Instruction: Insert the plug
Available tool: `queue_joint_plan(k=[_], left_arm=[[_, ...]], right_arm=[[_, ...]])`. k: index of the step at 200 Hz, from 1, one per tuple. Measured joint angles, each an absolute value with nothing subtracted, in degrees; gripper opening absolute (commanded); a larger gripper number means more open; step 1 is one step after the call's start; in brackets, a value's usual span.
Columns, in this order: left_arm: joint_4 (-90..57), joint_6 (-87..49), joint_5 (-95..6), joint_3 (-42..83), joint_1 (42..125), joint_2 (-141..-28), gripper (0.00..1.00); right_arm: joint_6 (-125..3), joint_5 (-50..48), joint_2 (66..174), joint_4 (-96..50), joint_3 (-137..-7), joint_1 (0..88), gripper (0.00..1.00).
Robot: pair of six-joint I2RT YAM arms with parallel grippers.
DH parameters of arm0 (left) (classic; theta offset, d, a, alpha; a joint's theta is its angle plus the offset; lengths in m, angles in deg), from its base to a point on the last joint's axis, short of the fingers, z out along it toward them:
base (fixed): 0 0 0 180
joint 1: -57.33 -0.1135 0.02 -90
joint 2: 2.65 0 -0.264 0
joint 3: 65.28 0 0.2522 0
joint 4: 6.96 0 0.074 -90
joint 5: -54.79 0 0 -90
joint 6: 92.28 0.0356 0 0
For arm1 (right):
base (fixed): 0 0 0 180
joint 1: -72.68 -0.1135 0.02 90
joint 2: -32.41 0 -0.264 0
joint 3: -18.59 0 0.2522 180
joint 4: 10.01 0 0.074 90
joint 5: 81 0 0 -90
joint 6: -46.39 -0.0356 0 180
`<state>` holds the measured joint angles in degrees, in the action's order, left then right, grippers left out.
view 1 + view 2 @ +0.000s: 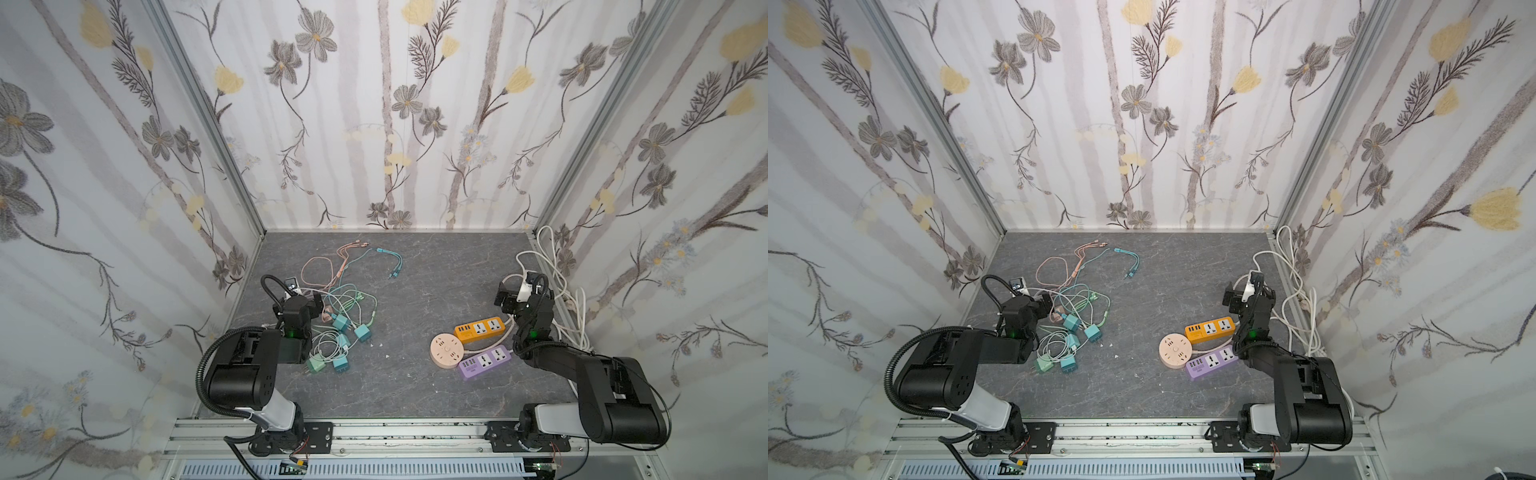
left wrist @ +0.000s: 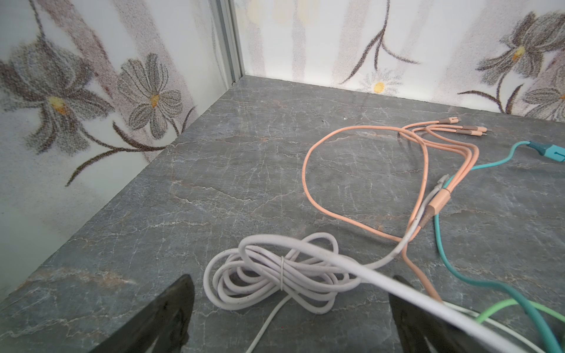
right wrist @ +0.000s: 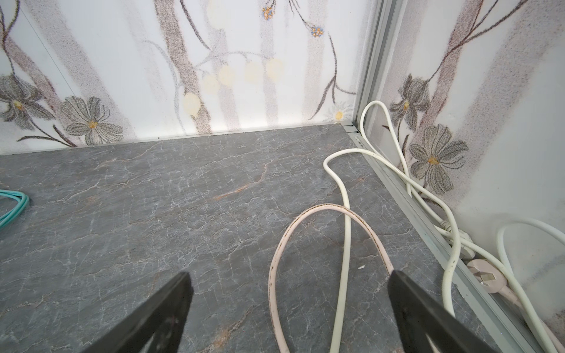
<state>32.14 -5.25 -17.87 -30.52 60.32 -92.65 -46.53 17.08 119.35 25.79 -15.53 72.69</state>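
Evidently the left pincer, spread and empty, hung just far-left of the teal plugs; the right pincer, also spread, beyond the orange power strip.

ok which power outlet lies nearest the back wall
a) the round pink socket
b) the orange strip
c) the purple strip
b: in both top views the orange strip lies closer to the back wall than the round pink socket and the purple strip, which sit nearer the arm bases.
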Motion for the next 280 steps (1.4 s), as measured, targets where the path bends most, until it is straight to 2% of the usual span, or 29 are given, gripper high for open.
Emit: queue_joint_plan(k=[50, 71, 104, 138, 182, 280], left_arm=[[29.6, -4.8, -18.4, -29.7, 60.6, -91.0, 1.00], [22.9, -3.8, -18.0, -25.4, 62.0, -87.1, 1.00], [11.3, -4.4, -12.0, -19.1, 66.0, -81.2, 1.00], [3.9, -9.4, -12.2, -18.9, 71.1, -71.9, 1.00], [2.4, -19.8, -12.9, -21.9, 71.6, -59.7, 1.00], [-14.3, -35.6, -3.5, -28.3, 71.6, -45.5, 1.00]], right_arm=[[-46.1, 16.5, 115.8, 22.7, -16.4, 72.7, 0.99], [-46.2, 15.4, 109.4, 15.1, -20.3, 72.7, 0.99], [-50.4, 15.3, 104.2, -2.0, -29.9, 72.7, 0.99], [-60.2, 12.8, 102.6, -17.9, -35.6, 72.7, 0.99], [-75.5, 6.2, 102.1, -33.2, -37.4, 72.7, 0.99], [-110.7, -0.2, 107.6, -56.0, -41.6, 72.3, 0.99]])
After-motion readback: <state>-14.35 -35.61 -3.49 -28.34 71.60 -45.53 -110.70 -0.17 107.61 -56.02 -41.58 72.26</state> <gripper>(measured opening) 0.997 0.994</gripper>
